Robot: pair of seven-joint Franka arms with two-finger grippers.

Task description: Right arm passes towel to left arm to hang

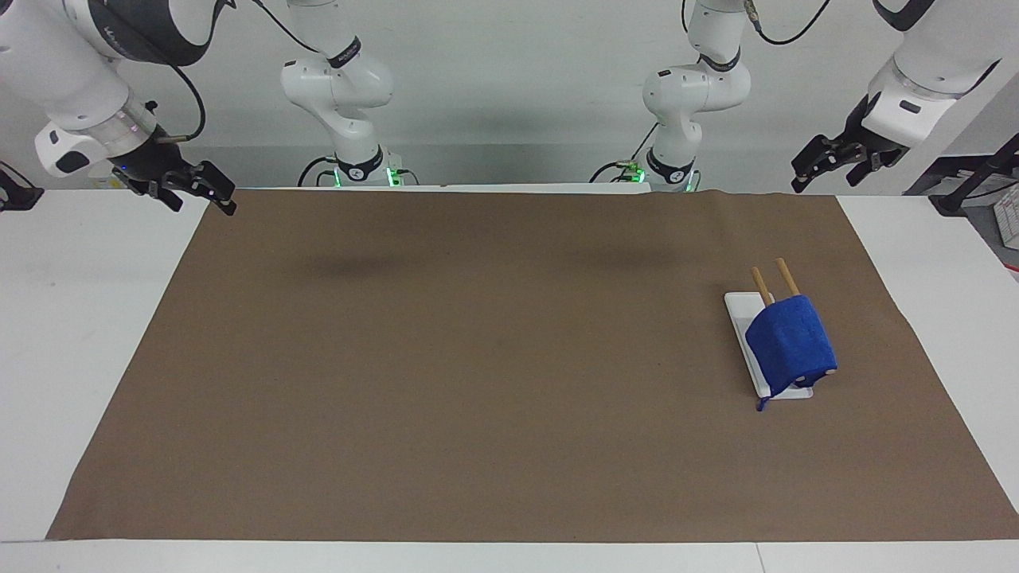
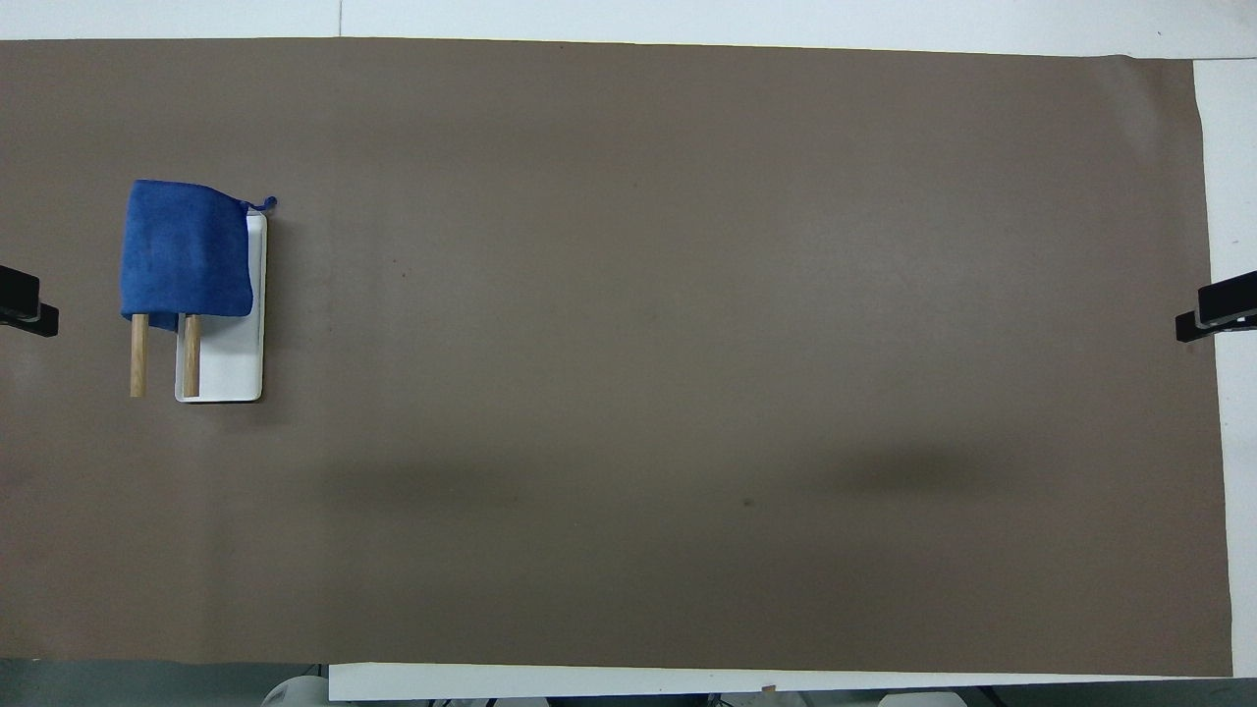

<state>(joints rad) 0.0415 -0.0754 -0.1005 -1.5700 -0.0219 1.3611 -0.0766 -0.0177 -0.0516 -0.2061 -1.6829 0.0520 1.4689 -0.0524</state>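
Starting with the facing view, a white rack base (image 1: 740, 306) sits toward the left arm's end of the brown table covering (image 1: 478, 382), at about four o'clock from the cover's middle. Two wooden rods (image 1: 784, 274) rise from it, tilted, their free ends pointing toward the robots. The towel (image 1: 790, 342) is draped over both rods, covering the part of them farther from the robots; it is bright royal blue, folded into a rounded saddle, with a small corner loop (image 1: 762, 406) hanging to the cover at its seven o'clock corner. The left gripper (image 1: 824, 163) hangs in the air over the cover's corner at two o'clock, well apart from the towel, fingers spread and holding nothing. The right gripper (image 1: 199, 191) hovers at ten o'clock over the cover's edge, empty, fingers parted.

Turning to the overhead view, the towel (image 2: 185, 250) lies at nine o'clock, hiding the upper half of the rods (image 2: 191, 353), whose bare ends reach toward six o'clock; one rod stands over the base (image 2: 236, 353), the other over the cover beside it. The loop (image 2: 265, 203) pokes out at the towel's one o'clock corner. Only dark tips of the left gripper (image 2: 25, 304) and right gripper (image 2: 1213, 309) show at the frame's edges.
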